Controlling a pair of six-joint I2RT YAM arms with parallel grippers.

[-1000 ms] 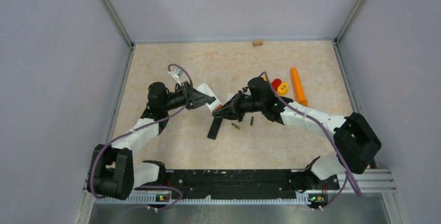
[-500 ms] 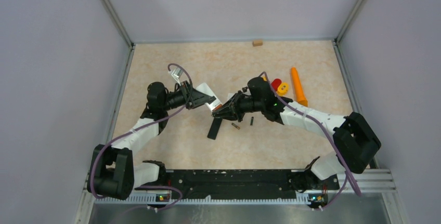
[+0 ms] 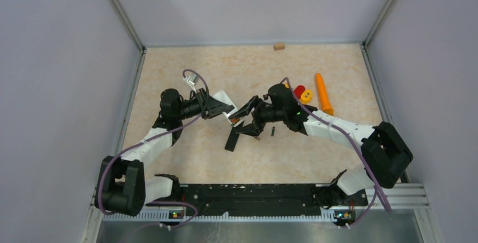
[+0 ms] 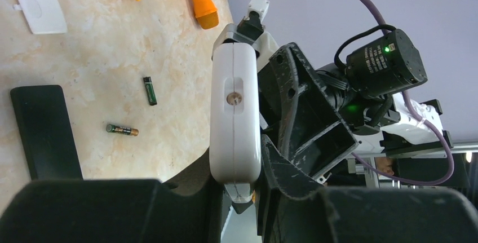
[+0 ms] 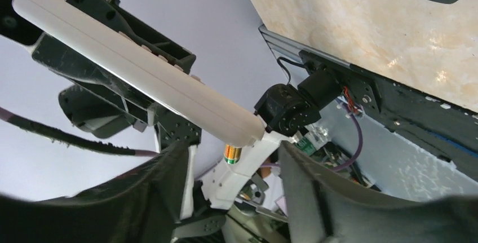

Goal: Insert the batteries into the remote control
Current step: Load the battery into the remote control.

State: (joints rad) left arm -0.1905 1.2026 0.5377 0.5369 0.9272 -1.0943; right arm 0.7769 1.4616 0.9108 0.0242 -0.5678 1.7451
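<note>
Slim white plastic remote control (image 4: 235, 119) held raised off the beige desk (image 4: 113, 45), a gold-and-green battery (image 5: 231, 154) at its end. Two more tiny cylindrical batteries, one gold-tipped (image 4: 122, 129), one dark (image 4: 149, 91), lie apart on the desk.

The remote control (image 4: 234, 119) is white. The batteries (image 4: 121, 129) are green and gold. The counter (image 4: 101, 51) is mottled beige.

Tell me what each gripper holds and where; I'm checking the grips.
The left gripper clamps the white remote control around its middle; the right gripper stands open, holding nothing.
</note>
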